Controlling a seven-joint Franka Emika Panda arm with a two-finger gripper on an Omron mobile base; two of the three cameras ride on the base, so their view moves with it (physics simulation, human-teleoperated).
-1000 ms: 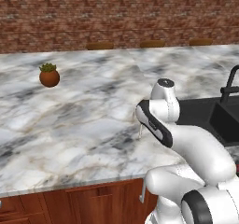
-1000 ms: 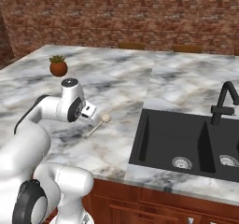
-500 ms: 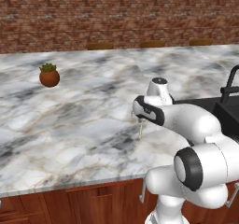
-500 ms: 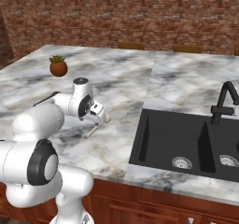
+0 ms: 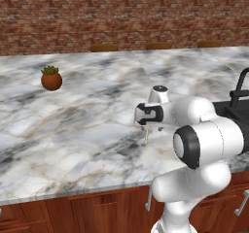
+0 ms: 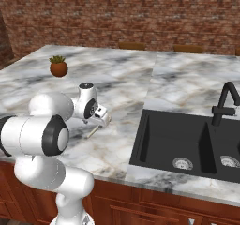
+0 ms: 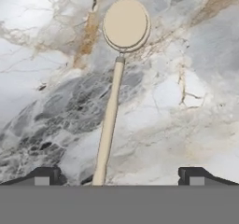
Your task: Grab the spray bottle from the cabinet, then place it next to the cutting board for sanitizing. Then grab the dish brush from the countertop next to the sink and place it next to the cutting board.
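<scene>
Now the fingers (image 7: 119, 176) hang spread over the brush (image 7: 112, 101) lying flat on open worktop (image 5: 87, 130), left of the sink (image 6: 183, 144) and clear of edges, the arm having folded in closer.

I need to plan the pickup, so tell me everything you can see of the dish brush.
The dish brush is cream-beige, plastic-looking, with a thin straight handle ending in a flat round head. It lies flat on the white marble countertop, left of the sink. The open tool hovers over its handle end; nothing else touches it.
</scene>
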